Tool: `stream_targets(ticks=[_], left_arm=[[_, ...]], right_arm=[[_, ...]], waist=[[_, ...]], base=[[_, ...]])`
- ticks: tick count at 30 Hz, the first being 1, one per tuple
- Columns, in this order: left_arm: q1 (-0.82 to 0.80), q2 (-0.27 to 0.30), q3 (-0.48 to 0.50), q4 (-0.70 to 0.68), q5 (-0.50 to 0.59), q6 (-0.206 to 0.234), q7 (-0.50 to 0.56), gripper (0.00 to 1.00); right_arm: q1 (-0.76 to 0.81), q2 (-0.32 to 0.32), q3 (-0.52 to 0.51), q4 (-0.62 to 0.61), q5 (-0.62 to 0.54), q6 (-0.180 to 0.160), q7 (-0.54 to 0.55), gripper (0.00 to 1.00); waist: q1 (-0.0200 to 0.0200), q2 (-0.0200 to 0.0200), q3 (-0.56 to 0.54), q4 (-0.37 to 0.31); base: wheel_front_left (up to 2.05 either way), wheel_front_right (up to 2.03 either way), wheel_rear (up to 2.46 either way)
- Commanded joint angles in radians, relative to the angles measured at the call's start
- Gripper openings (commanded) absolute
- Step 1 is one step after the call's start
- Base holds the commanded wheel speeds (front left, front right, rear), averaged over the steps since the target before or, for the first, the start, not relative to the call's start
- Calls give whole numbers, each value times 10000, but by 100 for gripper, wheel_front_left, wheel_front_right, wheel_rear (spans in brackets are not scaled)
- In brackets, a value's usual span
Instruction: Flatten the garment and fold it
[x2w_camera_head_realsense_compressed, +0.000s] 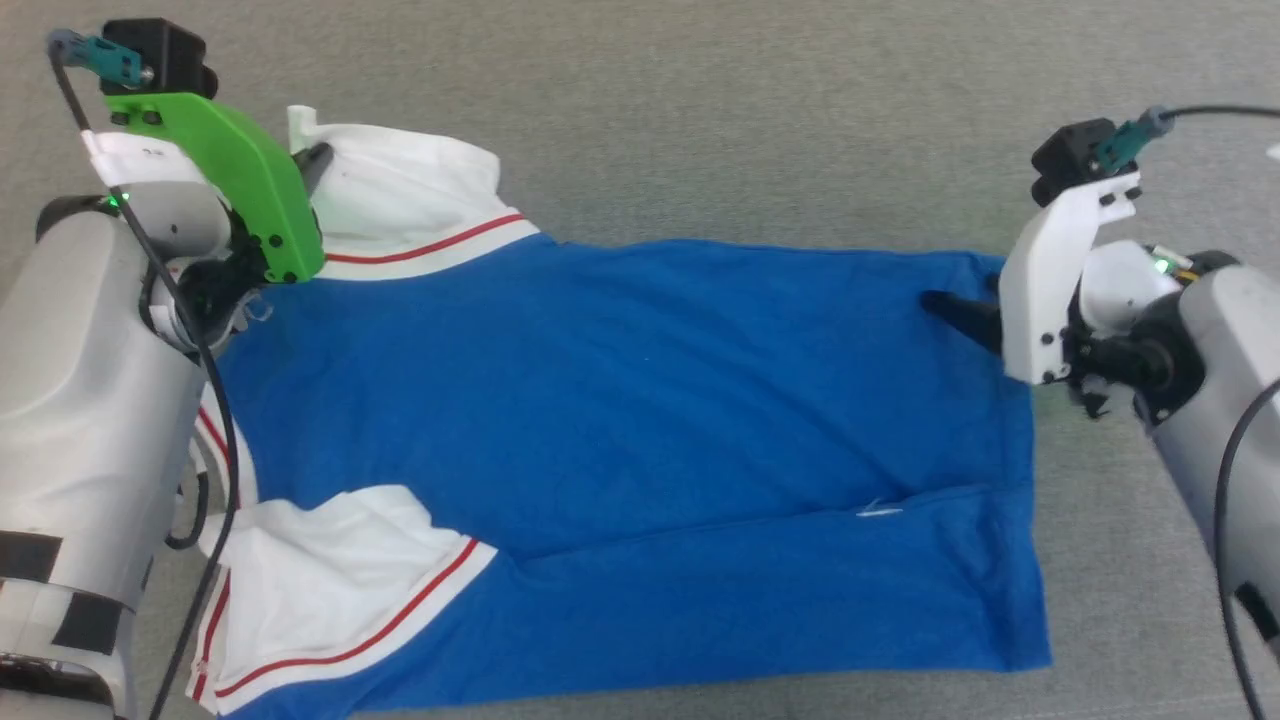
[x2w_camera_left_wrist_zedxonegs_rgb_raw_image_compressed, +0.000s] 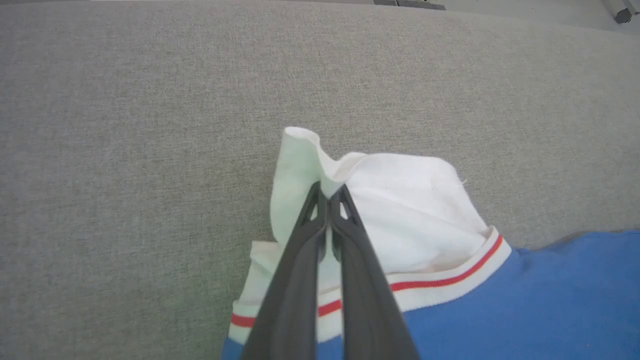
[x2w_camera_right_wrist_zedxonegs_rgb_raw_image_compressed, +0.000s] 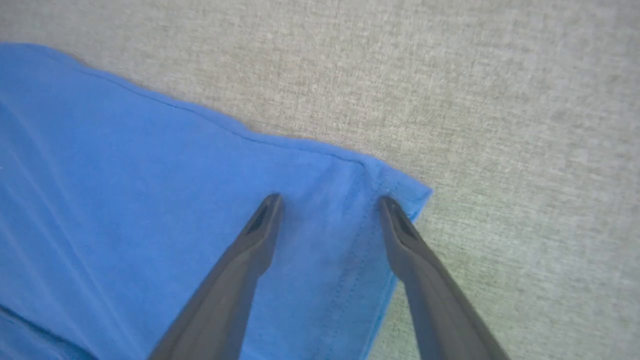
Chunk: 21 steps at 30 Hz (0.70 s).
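The garment (x2w_camera_head_realsense_compressed: 640, 400) lay spread across the grey counter (x2w_camera_head_realsense_compressed: 700, 120), its sleeves toward the robot's left and its hem toward the right, with a plain blue face up. The left end effector (x2w_camera_left_wrist_zedxonegs_rgb_raw_image_compressed: 330, 192) was pinched shut on the raised edge of the far white sleeve (x2w_camera_left_wrist_zedxonegs_rgb_raw_image_compressed: 415, 210). The right end effector (x2w_camera_right_wrist_zedxonegs_rgb_raw_image_compressed: 330, 200) stood wide, its 2 fingers over the far hem corner (x2w_camera_right_wrist_zedxonegs_rgb_raw_image_compressed: 400, 187) and gripping nothing.

This looked like the flattening step. The far sleeve was bunched and lifted, not lying smooth. The next move probably called for drawing that sleeve outward and laying it flat, while the right end effector closed on the hem corner to hold the cloth taut.

The left arm (x2w_camera_head_realsense_compressed: 90, 400) covered the collar area, and the picture's bottom edge cut off the near sleeve (x2w_camera_head_realsense_compressed: 320, 590). A long crease ran along the near side, but whether it was a finished fold was unclear. Nor could it be told whether the right fingertips touched the cloth.
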<state>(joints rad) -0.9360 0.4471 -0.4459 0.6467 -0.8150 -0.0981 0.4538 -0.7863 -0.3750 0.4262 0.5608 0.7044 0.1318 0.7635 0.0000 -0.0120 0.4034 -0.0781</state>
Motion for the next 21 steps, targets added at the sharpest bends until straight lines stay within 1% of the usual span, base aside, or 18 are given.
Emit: stream_targets(ticks=[1,2,3,6,9,11,16,21], left_arm=[[22,-85,-60,79,-112,-78,-131,0],[36,-123,-98,139,-124,-105,-177,0],[44,-152,-126,189,-139,-124,-207,0],[80,-219,-208,378,-214,-191,-319,0],[129,-236,-269,543,-289,-237,-444,0],[193,-236,-286,627,-359,-260,-573,0],[473,-17,-259,628,-515,-300,-1089,0],[1373,377,26,147,-930,-314,-1734,0]], right_arm=[[167,163,376,431,154,-11,452,61],[181,205,553,608,242,-11,692,22],[209,243,660,741,344,-11,860,0],[265,277,973,964,618,-11,1136,0],[221,201,1134,920,806,-11,906,0],[119,54,1204,762,853,-11,459,0],[-101,-446,1277,109,758,-11,-1307,0],[351,-820,1304,-433,855,-11,-2317,0]], waist=[[0,120,63,158],[0,120,44,188],[0,120,23,207],[0,120,-80,239],[0,120,-213,226],[0,120,-354,216],[0,120,-1010,172],[0,120,-1831,76]], base=[[0,0,0],[0,0,0],[0,0,0],[0,0,0],[0,0,0],[0,0,0],[0,0,0],[0,0,0]])
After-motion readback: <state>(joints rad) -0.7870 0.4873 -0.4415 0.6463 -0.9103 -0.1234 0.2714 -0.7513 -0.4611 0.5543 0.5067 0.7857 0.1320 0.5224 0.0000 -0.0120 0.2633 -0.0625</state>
